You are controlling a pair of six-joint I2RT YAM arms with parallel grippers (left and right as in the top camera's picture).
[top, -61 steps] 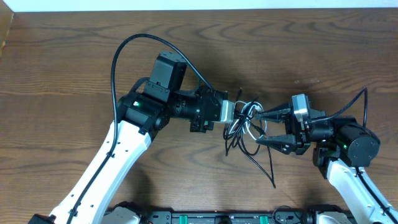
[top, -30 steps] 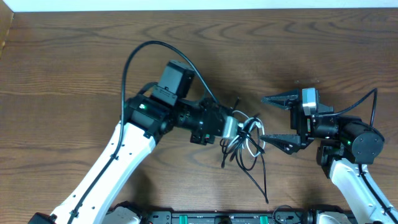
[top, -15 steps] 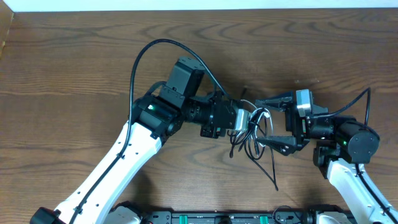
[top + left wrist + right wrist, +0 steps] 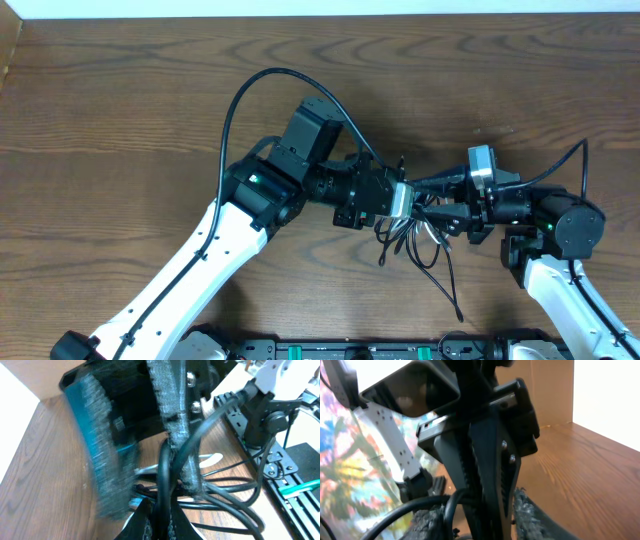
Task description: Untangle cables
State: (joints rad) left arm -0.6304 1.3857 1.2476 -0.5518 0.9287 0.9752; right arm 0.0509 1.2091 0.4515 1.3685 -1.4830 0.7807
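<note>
The tangle of thin black cables (image 4: 412, 240) hangs between my two grippers at the table's middle right, and one black strand (image 4: 450, 292) trails toward the front edge. A short white cable (image 4: 210, 460) loops through the tangle. My left gripper (image 4: 403, 200) is shut on a black cable (image 4: 162, 475), which runs up between its fingertips (image 4: 161, 519). My right gripper (image 4: 440, 202) meets it head-on. Its padded fingers (image 4: 480, 522) are closed in around a black cable loop (image 4: 454, 506) and both fingertips of the left gripper (image 4: 492, 460).
Brown wooden table (image 4: 120, 110) with a white wall edge along the back. Thick black arm cords (image 4: 262, 78) (image 4: 580, 160) arch over the left arm and beside the right arm. A black rail with green parts (image 4: 330, 350) runs along the front edge.
The left arm moved toward the right one over the tangle. The right gripper, wide open half a second ago, has narrowed around the cables at the left gripper's tip. The left gripper shifted right with the bundle.
</note>
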